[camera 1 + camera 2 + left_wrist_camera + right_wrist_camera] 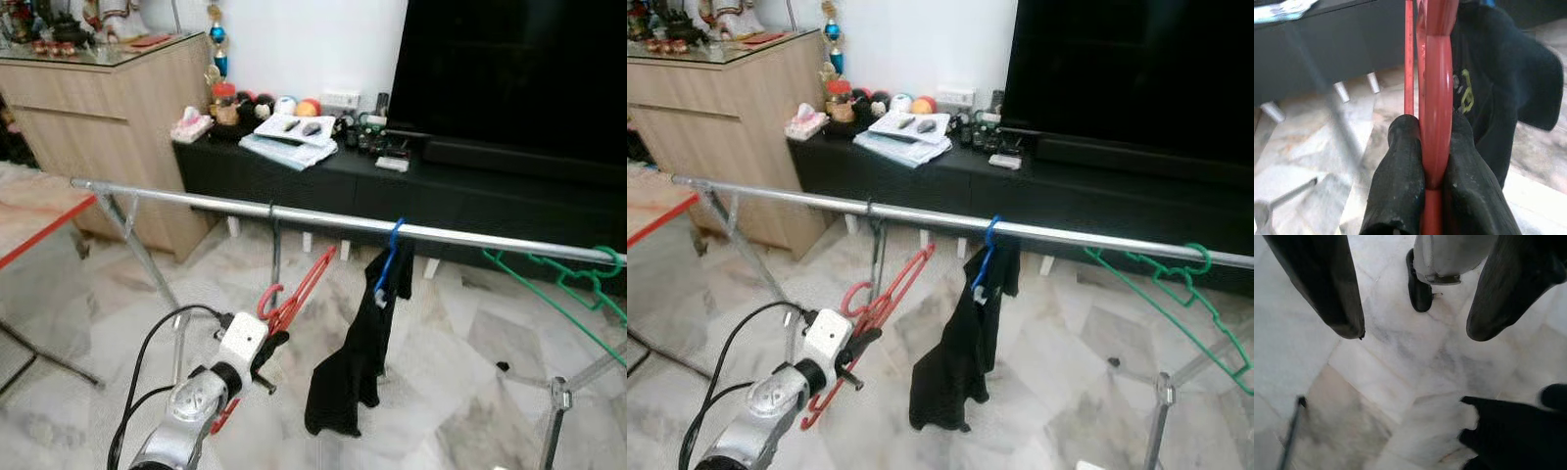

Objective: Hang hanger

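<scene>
My left gripper (273,344) is shut on a red hanger (299,286), held below and in front of the silver rail (323,219). The hanger's hook (266,300) curls near the gripper and its body slants up toward the rail without touching it. In the left wrist view the black fingers (1400,181) pinch the red bar (1436,142) between them. A black garment (358,357) hangs from a blue hanger (390,257) on the rail, just right of the red one. My right gripper (1418,330) hangs open over the marble floor.
A green hanger (566,281) hangs at the rail's right end. Behind the rail stand a low black TV console (411,191) with clutter and a wooden cabinet (108,108). A red-edged table (39,220) is at the left. The rack's legs (554,411) cross the floor.
</scene>
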{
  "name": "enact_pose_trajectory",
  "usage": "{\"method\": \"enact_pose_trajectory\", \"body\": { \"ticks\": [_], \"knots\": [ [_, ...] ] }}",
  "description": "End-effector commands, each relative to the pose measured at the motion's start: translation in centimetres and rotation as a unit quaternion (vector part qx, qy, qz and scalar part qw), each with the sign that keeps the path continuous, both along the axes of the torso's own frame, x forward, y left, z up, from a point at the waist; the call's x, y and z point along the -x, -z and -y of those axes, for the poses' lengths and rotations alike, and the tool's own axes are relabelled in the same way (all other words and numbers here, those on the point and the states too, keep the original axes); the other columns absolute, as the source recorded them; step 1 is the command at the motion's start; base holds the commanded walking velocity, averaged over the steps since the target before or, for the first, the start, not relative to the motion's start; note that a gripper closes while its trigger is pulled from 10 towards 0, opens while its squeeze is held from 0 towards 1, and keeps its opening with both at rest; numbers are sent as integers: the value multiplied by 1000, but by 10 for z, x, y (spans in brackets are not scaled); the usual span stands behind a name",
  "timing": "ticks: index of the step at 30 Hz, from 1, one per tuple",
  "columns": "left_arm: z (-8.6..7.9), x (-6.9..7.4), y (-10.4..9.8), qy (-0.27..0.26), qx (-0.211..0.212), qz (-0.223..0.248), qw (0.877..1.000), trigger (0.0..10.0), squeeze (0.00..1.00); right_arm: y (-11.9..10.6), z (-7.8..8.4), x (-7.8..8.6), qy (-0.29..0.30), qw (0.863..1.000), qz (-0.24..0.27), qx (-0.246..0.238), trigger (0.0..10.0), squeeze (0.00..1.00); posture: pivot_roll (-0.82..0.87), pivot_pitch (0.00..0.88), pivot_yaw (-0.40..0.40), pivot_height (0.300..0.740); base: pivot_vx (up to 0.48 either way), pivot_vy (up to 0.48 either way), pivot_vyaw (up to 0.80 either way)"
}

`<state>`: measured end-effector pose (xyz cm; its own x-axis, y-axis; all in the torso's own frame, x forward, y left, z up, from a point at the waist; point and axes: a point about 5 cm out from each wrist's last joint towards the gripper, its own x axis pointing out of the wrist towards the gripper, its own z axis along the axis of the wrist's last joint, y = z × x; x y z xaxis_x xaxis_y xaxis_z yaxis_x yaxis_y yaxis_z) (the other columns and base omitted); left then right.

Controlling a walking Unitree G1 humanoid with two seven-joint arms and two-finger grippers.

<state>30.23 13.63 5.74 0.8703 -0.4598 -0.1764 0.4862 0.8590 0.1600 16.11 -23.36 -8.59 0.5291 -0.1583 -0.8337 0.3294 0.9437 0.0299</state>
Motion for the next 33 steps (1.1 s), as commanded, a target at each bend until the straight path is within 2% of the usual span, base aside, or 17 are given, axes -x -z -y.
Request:
{"method": "enact_pose_trajectory", "body": {
  "ticks": [1,7,18,25,29,30,31,33],
  "knots": [
    [7,-1,-4,17,-5,5,1000,10000,0,1,1,3,11,1000,-5,-2,10000,0,-23,0,-3,740,285,0,-781],
    [10,-1,-6,27,-9,4,1000,10000,0,1,1,3,10,1000,-4,-1,10000,0,-19,0,-4,740,289,0,0],
    [17,0,-6,46,-27,2,999,10000,0,1,1,3,7,1000,-4,-1,10000,0,-12,0,-7,740,0,0,0],
    [21,-20,-13,17,-42,-5,999,10000,0,0,0,1,2,1000,-4,-1,10000,0,-13,0,-16,740,0,0,0],
    [25,-38,-19,-15,-32,-22,999,10000,0,0,1,0,0,1000,-4,0,10000,0,-41,0,-22,740,0,0,0],
    [26,-45,-22,-26,-43,-28,998,10000,0,0,1,0,-1,1000,-4,1,10000,0,-62,0,-23,740,0,0,0],
    [26,-45,-22,-26,-43,-28,998,10000,0,0,1,0,-1,1000,-4,1,10000,0,-62,0,-23,740,0,0,0],
    [25,-53,-25,-50,-51,-42,997,10000,0,0,2,1,-1,1000,-5,2,10000,0,-83,0,-21,740,0,0,0]
  ]
}}
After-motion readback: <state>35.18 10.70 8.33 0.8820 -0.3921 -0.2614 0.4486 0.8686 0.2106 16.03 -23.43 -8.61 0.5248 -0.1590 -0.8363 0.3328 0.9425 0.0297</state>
